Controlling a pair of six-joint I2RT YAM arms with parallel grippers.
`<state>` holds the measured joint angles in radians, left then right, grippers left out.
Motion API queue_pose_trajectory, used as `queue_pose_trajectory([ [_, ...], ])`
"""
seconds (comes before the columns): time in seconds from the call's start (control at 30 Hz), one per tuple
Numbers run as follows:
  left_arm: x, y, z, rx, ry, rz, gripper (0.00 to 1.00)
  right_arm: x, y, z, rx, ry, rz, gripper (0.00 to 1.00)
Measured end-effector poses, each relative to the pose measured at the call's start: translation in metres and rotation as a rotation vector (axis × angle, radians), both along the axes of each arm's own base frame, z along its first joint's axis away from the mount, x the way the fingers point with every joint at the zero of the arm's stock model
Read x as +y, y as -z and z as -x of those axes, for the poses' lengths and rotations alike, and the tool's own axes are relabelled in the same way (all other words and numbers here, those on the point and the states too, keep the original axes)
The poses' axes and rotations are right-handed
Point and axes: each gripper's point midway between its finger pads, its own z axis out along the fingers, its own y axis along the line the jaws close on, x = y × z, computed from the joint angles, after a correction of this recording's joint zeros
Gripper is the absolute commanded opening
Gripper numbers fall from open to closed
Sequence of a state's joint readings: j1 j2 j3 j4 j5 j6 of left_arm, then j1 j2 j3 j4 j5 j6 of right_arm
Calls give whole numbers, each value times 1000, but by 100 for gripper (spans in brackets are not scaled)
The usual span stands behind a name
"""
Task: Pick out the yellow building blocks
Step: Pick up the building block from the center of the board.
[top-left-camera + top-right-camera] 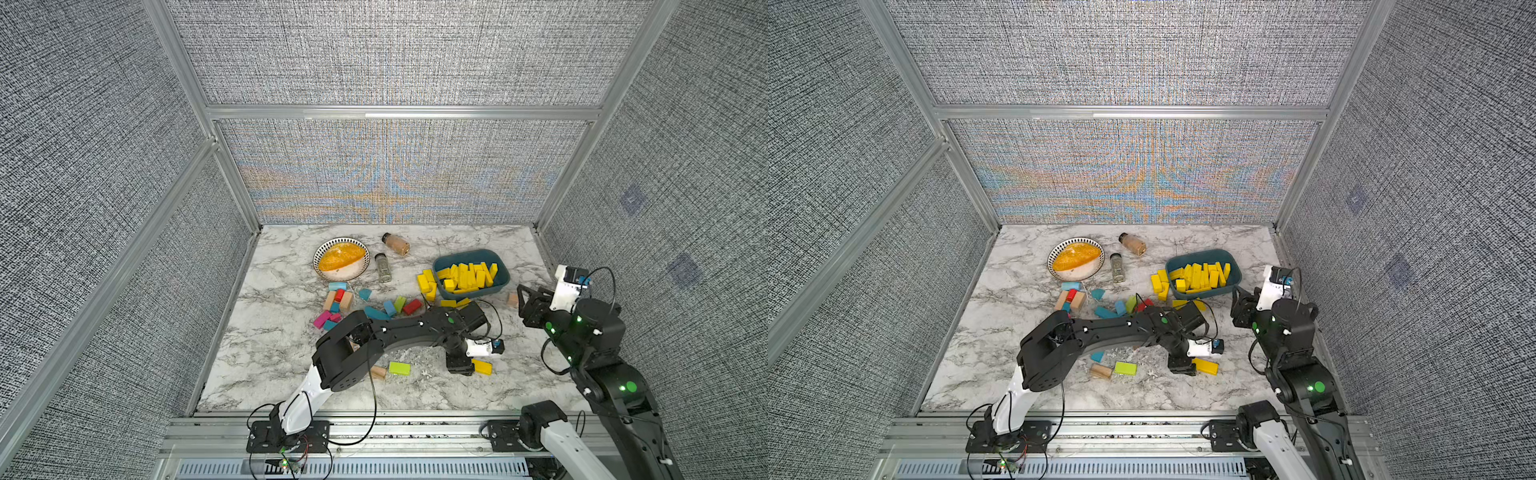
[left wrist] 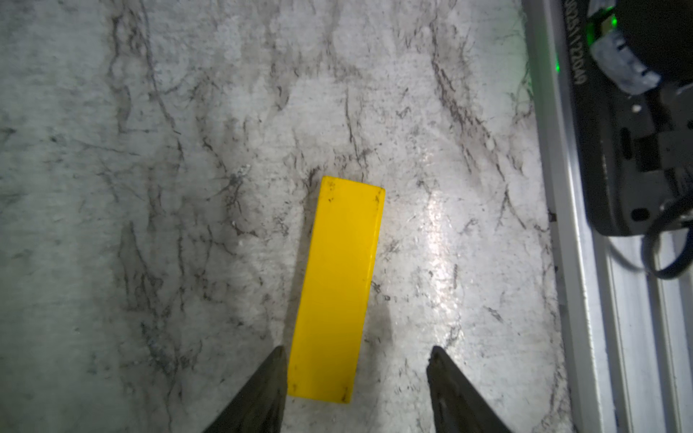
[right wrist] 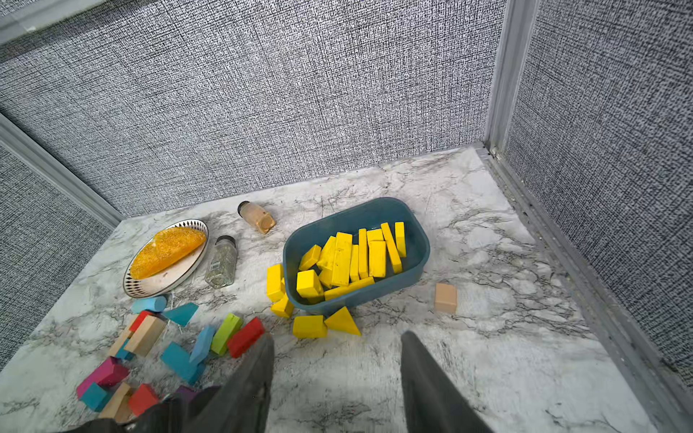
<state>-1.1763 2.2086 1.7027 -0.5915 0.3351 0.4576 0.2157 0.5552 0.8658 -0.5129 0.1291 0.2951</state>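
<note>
A: Why is the left gripper (image 2: 356, 378) set low at the frame's lower centre?

B: The lone yellow bar (image 2: 337, 288) is straddled, jaws parted, nothing clamped. Most yellow building blocks (image 3: 356, 255) are gathered in the teal bin (image 3: 420, 240), centre-right.

A: And the right gripper (image 3: 337, 375)?

B: Held open, empty. Bare marble is left around the bar; the rail (image 2: 570, 262) lies right.

Premises: a robotics test cell, not a home. Grey woven panels (image 1: 395, 50) in aluminium framing (image 1: 403, 112) enclose a marble-patterned counter (image 1: 291, 374) on three sides. Two robot arms are bolted to a slotted aluminium rail (image 1: 407, 432) along the front edge, cabling exposed.
</note>
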Motion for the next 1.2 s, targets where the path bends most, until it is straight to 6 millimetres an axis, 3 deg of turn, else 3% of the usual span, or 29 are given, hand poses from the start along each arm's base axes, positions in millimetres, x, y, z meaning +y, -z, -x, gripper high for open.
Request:
queue_pose_trajectory([
  [0.53, -4, 22, -7, -54, 88, -121, 47, -1, 3, 3, 9, -2, 9, 56],
  [0.87, -1, 22, -12, -101, 94, -140, 23, -5, 4, 7, -4, 16, 18, 56],
  [1.0, 15, 9, -8, -113, 78, -155, 21, -9, 7, 9, -20, 38, 8, 56],
  [1.1, 28, -15, -6, -132, 42, -123, 20, -13, 7, 6, -44, 65, -1, 56],
  [1.2, 38, -35, -7, -148, -2, -86, 18, -19, 20, 3, -23, 106, 6, 56],
])
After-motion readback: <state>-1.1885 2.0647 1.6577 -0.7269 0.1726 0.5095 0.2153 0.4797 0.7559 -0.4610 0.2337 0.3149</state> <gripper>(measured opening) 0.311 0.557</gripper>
